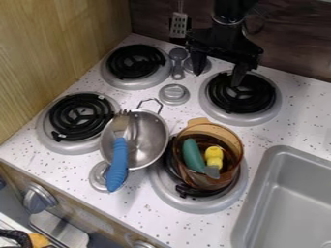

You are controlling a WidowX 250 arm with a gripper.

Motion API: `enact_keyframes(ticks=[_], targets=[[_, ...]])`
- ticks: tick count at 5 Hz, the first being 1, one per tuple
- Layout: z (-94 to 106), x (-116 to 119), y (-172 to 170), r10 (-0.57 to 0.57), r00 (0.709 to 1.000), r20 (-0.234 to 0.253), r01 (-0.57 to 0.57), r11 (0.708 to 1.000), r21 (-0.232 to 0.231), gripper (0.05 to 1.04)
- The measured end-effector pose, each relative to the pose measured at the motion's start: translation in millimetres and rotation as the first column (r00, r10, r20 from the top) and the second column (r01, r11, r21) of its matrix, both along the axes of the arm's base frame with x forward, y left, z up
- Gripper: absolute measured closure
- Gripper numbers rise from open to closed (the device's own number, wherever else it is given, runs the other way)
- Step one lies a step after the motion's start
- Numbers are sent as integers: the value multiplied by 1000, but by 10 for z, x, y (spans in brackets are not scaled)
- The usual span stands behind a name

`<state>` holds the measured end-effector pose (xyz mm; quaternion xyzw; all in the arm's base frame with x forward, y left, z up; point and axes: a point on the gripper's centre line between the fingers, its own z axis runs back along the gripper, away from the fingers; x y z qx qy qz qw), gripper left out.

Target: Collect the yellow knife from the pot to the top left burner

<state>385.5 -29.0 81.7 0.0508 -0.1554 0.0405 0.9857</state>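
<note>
Looks barely begun, with pick and carry both left to do
Have fingers (240,73) spread apart, holding nothing; see yellow knife (214,157) in amber pot (237,149), camera side of fingers, next to green piece (192,154); need to grasp, lift out, then set down on top left burner (134,61), left of fingers in view

A round stainless-steel pan (150,140) with a wire handle sits right of a black coil burner (76,116). Across it lies a blue-handled metal fork (117,167). A rectangular grey sink (271,156) is at lower right; a slotted spatula (179,25) hangs behind.
</note>
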Motion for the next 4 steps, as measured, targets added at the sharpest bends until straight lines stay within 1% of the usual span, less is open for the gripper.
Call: enact_keyframes(ticks=[1,2,3,4], targets=[[-128,-37,-2,2,999,-43,-1,1000,4,83],[-141,-130,-6,25,994,-107,-26,1000,-2,83],[-27,-233,-126,55,995,-81,-55,998,11,83],[209,-403,-271,99,994,-52,-99,995,14,83]])
